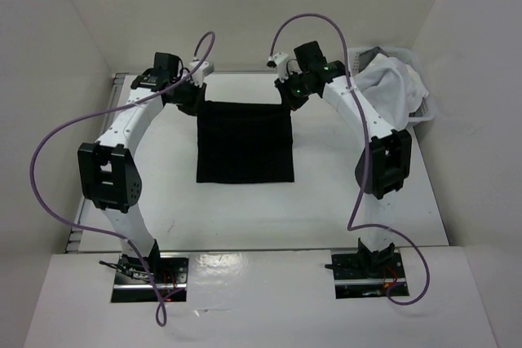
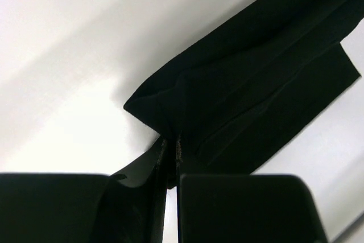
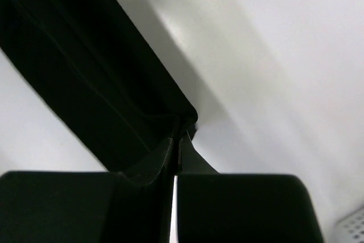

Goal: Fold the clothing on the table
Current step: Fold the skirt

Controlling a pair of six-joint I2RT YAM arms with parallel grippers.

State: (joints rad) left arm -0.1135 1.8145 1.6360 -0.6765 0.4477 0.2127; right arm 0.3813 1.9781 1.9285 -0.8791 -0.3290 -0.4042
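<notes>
Clothing (image 1: 245, 143): hung over white bench (image 1: 171, 209), white-walled; was pinched at far corners by left fingers (image 2: 149, 163), right fingers (image 3: 156, 160); white cloth (image 1: 391, 87) seen only overhead.

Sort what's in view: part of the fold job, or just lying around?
Job:
- the clothing, black, hanging over the table
- left gripper and right gripper, each pinching a far corner of it

Lying about:
- white cloth bundle
- white basket holding it, far right corner
</notes>
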